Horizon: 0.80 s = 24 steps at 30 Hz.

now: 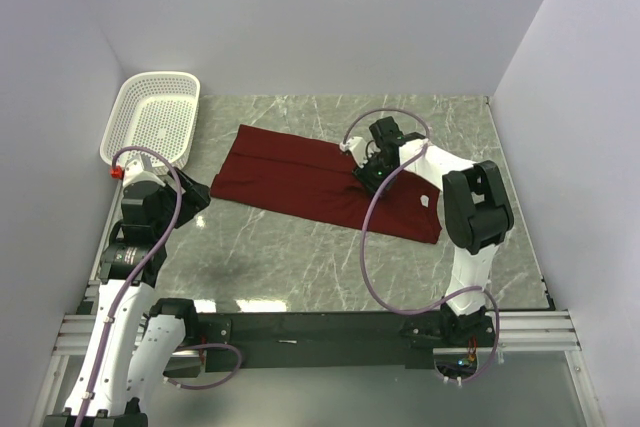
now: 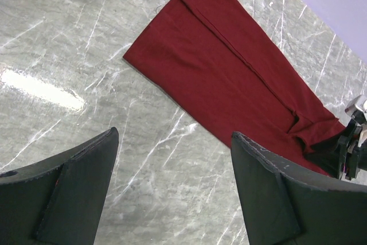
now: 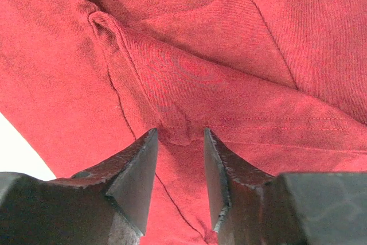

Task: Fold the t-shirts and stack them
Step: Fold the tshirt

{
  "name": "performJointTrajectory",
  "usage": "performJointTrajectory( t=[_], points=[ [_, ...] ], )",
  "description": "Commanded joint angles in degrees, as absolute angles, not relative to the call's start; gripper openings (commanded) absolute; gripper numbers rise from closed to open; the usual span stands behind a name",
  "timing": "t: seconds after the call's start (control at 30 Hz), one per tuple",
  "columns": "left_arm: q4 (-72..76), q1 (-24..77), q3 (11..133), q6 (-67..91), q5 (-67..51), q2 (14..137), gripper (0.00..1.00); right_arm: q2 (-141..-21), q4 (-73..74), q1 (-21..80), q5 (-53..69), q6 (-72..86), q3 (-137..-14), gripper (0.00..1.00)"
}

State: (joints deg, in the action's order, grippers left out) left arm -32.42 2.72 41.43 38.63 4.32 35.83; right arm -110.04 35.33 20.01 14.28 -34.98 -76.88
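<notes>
T-shirt (image 1: 290,177) lies on worktop (image 1: 290,257), part hidden by right arm (image 1: 470,207); right fingers (image 3: 135,170) straddle a cloth ridge, pinch unclear; left fingers (image 2: 74,187) spread, empty.

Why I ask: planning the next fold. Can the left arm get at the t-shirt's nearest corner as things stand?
Probably yes: the left pincer hangs open over bare table just short of the t-shirt, nothing lying between them.

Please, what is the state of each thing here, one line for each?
t-shirt: folded into a long strip, flat on the table.
basket: empty, tilted, apart from the t-shirt.
left gripper: open, above bare table.
right gripper: on the t-shirt, jaws partly apart around a cloth ridge.
</notes>
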Motion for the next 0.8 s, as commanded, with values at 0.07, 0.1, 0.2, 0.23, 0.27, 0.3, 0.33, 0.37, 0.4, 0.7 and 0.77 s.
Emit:
performJointTrajectory(
  t=[0.07,0.1,0.2,0.23,0.27,0.3,0.33,0.37,0.4,0.7,0.77],
  points=[
    [-31.8,2.9,41.1,39.0,3.5,35.1,0.85,-111.1,35.2,20.4,12.5,-34.2,-79.4,0.42],
    [-31.9,3.0,41.0,39.0,3.5,35.0,0.85,-111.4,35.5,20.3,12.3,-34.1,-79.8,0.41],
    [-31.9,2.9,41.0,38.9,3.4,34.9,0.85,-112.5,36.1,20.4,11.7,-33.9,-80.9,0.37],
    [-31.9,3.0,41.0,38.8,3.4,34.9,0.85,-113.0,36.2,20.3,11.5,-33.9,-81.0,0.33],
    [-31.9,3.0,41.0,38.9,3.4,35.0,0.85,-112.9,36.3,20.4,11.3,-33.9,-81.2,0.31],
    [-32.0,2.9,41.2,38.9,3.4,34.9,0.85,-113.0,36.4,20.3,11.3,-34.0,-81.5,0.27],
    [-32.0,2.9,41.1,38.9,3.4,34.8,0.85,-112.9,36.5,20.3,11.3,-34.2,-81.6,0.17],
    [-31.9,3.0,41.1,38.9,3.4,34.8,0.85,-112.7,36.6,20.3,11.3,-34.3,-81.6,0.12],
    [-31.9,2.9,41.0,38.9,3.4,34.8,0.85,-112.6,36.9,20.3,11.2,-34.3,-82.0,0.09],
    [-31.9,2.9,41.0,38.8,3.3,34.8,0.85,-113.9,41.7,21.7,6.2,-36.1,-93.9,0.00],
    [-32.0,2.9,41.1,38.8,3.5,34.7,0.85,-114.3,37.6,23.5,-2.4,-31.9,-95.7,0.00]
  ],
)
